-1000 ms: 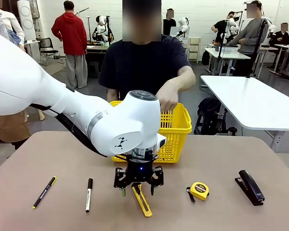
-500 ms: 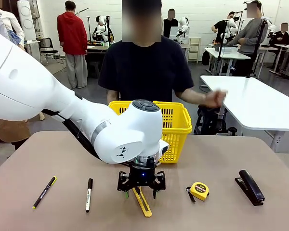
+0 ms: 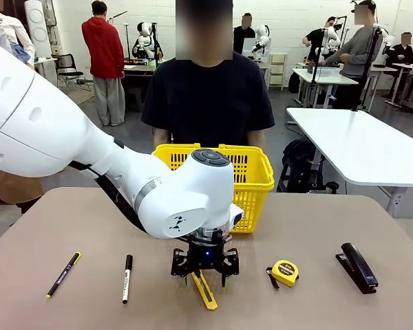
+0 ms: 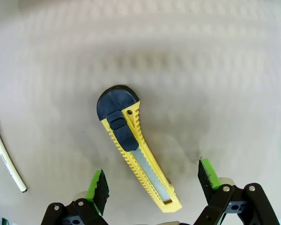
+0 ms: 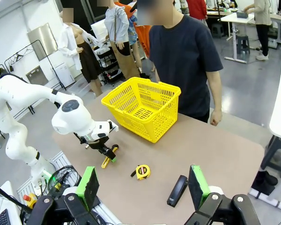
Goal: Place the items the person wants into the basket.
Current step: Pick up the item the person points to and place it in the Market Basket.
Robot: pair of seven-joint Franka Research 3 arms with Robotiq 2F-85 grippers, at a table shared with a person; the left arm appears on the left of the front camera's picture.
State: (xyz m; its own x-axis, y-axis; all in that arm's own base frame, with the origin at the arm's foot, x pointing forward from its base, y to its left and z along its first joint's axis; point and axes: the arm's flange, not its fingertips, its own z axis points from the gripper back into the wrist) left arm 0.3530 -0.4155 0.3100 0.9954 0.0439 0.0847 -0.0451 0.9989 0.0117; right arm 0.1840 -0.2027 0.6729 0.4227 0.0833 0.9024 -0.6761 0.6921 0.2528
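The yellow-and-black utility knife [image 3: 205, 291] [image 4: 136, 159] [image 5: 107, 160] lies flat on the table. My left gripper [image 3: 205, 272] [image 4: 152, 180] hangs open just above it, green pads either side of the blade end without touching. The white marker [image 3: 126, 278] [image 4: 5, 159] lies to its left and the tape measure [image 3: 285, 272] [image 5: 141, 171] to its right. The yellow basket [image 3: 253, 177] [image 5: 143, 108] stands at the far edge in front of the person [image 3: 206, 96] [image 5: 185, 56], whose arms hang down. My right gripper [image 5: 143, 185] is open and high above the table, holding nothing.
A thin black pen [image 3: 63, 274] lies at the far left of the table. A black stapler [image 3: 358, 267] [image 5: 178, 190] lies at the right. My left arm's white wrist [image 3: 193, 196] partly hides the basket's front wall.
My left gripper has come down closer over the knife. The person's hand has left the basket rim, swung out to the side and dropped.
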